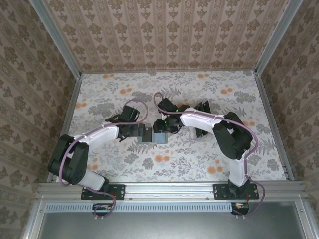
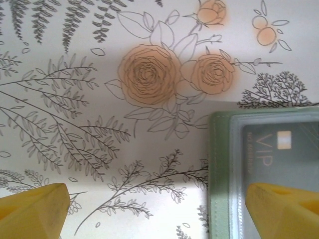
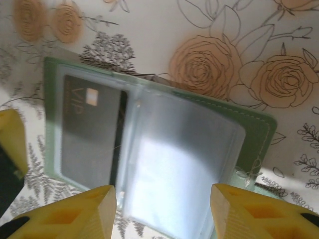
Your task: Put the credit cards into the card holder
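Floral cloth (image 3: 149,30) bears the green card holder (image 3: 174,149), lying open.

Top view: soft, even light is falling from above on the floral table (image 1: 199,159), the arms casting only faint, short shadows and small detail reading slightly soft. Left wrist view: a broad grey shadow is lying across the bright surface, and the near yellow fingers (image 2: 30,214) are blurring out of focus. Right wrist view: the card holder (image 3: 179,149) is showing milky white glare on its clear sleeves, under a warm cast.

Sage-green holder (image 3: 256,127), clear sleeves. Black card (image 3: 89,139) in it, gold lettering. White cloth (image 2: 60,124) under it, orange roses.
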Robot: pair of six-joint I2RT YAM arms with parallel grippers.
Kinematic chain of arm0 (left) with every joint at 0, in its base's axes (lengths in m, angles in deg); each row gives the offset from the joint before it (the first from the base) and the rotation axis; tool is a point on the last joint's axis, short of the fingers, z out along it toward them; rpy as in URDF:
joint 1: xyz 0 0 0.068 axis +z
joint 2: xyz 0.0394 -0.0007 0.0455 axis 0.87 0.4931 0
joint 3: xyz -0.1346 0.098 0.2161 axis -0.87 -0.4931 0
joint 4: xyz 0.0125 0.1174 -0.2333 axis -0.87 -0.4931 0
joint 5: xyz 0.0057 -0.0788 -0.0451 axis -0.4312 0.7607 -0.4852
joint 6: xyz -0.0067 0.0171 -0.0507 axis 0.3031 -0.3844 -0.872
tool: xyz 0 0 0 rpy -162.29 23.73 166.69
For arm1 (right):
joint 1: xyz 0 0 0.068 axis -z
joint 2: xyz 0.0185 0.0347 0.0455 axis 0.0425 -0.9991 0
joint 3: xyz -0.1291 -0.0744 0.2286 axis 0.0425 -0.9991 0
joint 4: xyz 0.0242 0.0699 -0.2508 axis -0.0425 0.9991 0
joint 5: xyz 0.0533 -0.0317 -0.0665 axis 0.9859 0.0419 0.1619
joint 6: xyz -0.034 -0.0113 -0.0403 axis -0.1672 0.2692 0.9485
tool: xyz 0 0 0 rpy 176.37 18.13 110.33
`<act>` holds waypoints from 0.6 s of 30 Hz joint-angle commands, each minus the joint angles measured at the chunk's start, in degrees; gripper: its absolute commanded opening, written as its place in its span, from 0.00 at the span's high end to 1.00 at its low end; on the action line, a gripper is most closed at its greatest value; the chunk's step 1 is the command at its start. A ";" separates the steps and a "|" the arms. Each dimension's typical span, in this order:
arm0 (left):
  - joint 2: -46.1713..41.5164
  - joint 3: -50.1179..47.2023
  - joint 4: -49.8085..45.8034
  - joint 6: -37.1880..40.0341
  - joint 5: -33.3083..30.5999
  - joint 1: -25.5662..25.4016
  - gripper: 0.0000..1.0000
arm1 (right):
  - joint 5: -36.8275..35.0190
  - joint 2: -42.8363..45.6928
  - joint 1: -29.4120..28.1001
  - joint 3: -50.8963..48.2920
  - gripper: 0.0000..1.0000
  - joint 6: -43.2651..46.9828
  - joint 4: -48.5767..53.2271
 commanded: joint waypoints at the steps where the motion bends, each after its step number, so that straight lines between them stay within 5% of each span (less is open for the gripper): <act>1: -0.38 1.05 -1.06 -1.97 0.06 -0.70 0.00 | -0.85 -1.11 0.50 1.41 0.46 1.41 1.82; 18: -2.59 -2.47 0.79 -3.04 -0.44 -2.89 0.00 | 5.31 -5.98 1.11 0.41 0.45 -2.19 -3.14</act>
